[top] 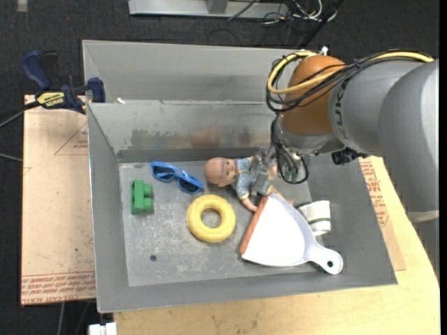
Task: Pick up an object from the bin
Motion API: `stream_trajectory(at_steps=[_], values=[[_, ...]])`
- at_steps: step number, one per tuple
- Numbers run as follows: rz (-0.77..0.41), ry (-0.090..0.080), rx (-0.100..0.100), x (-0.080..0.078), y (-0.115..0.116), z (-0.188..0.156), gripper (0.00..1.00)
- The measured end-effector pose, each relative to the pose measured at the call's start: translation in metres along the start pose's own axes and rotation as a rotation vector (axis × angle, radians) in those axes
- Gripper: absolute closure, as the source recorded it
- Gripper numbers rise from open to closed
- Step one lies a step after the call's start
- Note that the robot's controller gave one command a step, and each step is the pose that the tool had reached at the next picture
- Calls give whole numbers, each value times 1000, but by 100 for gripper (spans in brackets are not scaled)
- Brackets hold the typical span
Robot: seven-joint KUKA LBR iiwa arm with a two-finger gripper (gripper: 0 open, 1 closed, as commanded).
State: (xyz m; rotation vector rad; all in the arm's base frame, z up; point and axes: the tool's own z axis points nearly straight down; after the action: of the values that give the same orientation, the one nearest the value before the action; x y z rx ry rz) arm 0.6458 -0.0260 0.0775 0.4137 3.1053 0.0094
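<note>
Nearest, a white dustpan (279, 241) with an orange edge is lying in the grey bin (174, 265), with a yellow ring (211, 219) and a green block (142, 196) sitting to its left. Farther back, blue sunglasses (176, 176) and a baby doll (220, 171) are lying near the rear wall. The gripper (267, 169) is hanging over the doll's body, hiding part of it; whether it is gripping cannot be told.

We saw a green block (142, 197) lying alone at the far left. To its right, a pair of blue sunglasses (176, 175) lay near a yellow ring (195, 222). Further right sat a white dustpan (279, 239) with an orange edge, its handle pointing lower right, and a white roll (316, 215) just beside it.
</note>
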Motion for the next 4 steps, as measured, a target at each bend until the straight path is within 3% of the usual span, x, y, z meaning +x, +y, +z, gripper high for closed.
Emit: stream_trajectory(at_steps=[4], values=[[-2,6,2,1,-1,-37,100]])
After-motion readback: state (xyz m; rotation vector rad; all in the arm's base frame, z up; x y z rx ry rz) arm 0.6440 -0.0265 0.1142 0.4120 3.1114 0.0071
